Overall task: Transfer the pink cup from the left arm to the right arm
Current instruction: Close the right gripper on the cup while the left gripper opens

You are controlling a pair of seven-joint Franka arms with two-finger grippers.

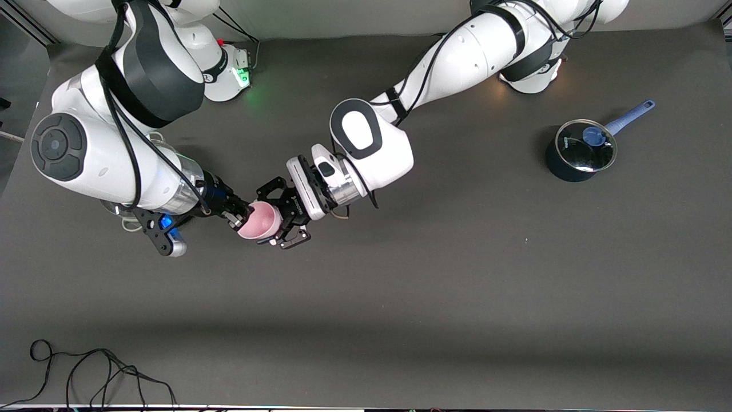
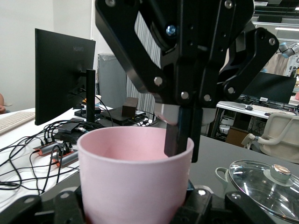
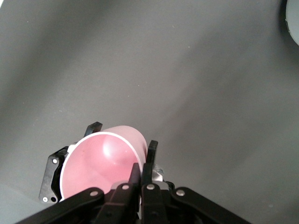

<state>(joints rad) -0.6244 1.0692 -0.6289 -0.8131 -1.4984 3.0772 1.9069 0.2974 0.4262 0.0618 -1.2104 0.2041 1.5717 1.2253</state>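
Observation:
The pink cup (image 1: 258, 222) hangs over the middle of the table, upright with its mouth turned up. My left gripper (image 1: 274, 218) is shut on the cup's body, one finger on each side. In the left wrist view the cup (image 2: 135, 186) fills the space between those jaws. My right gripper (image 1: 237, 216) is shut on the cup's rim. In the right wrist view one finger sits inside the cup (image 3: 100, 161) and the other outside, with the right gripper (image 3: 141, 171) pinching the wall. Both grippers hold the cup at once.
A dark blue saucepan (image 1: 579, 151) with a glass lid and a blue handle stands toward the left arm's end of the table; the left wrist view shows its lid (image 2: 264, 183). Loose black cables (image 1: 86, 372) lie at the edge nearest the front camera.

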